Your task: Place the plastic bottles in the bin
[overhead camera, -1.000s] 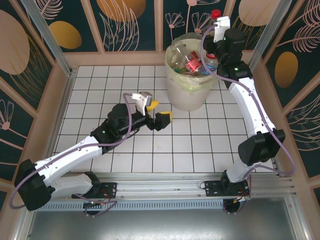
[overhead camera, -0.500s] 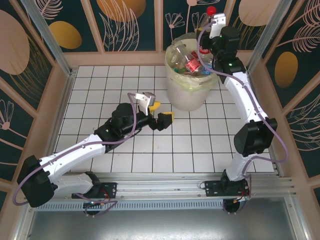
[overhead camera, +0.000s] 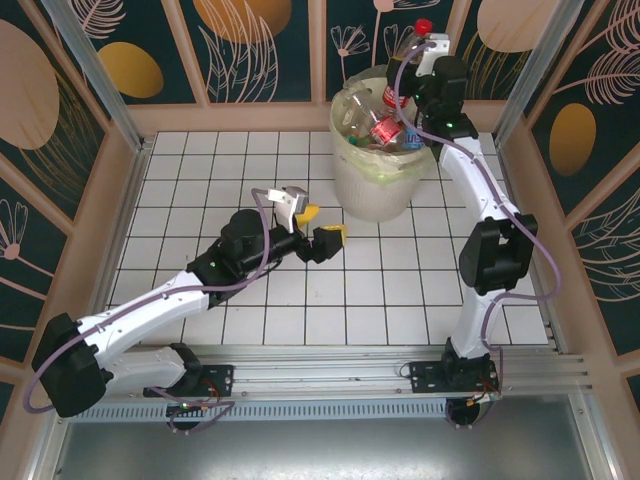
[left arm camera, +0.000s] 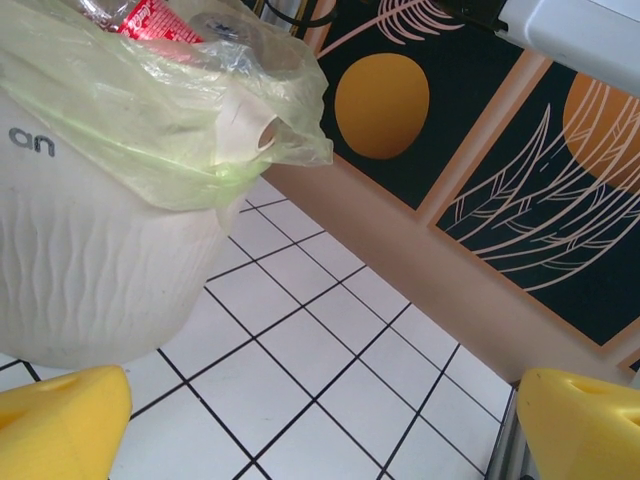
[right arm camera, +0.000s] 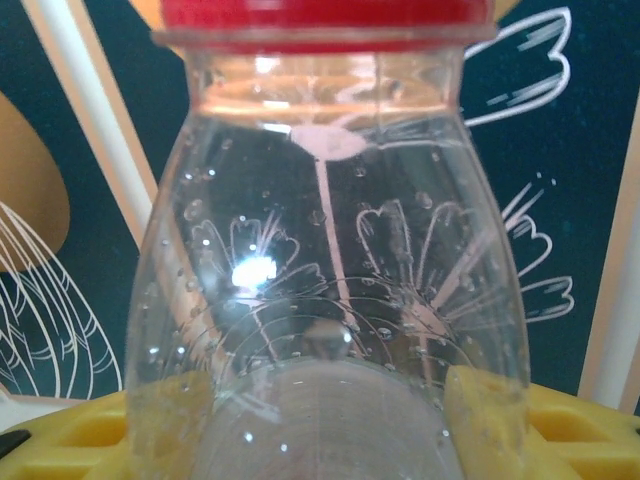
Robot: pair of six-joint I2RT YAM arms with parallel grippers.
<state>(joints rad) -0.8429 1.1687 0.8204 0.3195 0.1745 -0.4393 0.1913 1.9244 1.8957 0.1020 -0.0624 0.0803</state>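
Top view: a red-capped bottle [overhead camera: 421, 27] is gripped by the right gripper [overhead camera: 413, 62] above the bin [overhead camera: 370, 190]; the left gripper [overhead camera: 321, 222] is spread beside it.

Left wrist: the bin's wall [left arm camera: 90, 270] is seen beyond the yellow fingertips [left arm camera: 60, 425].

Right wrist: the bottle [right arm camera: 330, 280] is clamped between the pads [right arm camera: 80, 430].

Clear, glossy plastic for the bottle [right arm camera: 330, 250] in the right end effector [right arm camera: 330, 440], beaded with fine droplets, under a smooth red plastic cap [right arm camera: 320, 12]. Matt yellow, foam-like pads [right arm camera: 580, 435] against it. Ribbed white plastic with a dull sheen on the bin [left arm camera: 80, 260]; thin, crinkled, translucent yellow-green film for its liner bag [left arm camera: 150, 120]. Smooth, faintly shiny white tiles on the counter [left arm camera: 300, 350]. Brushed metal along the rail [overhead camera: 330, 385].
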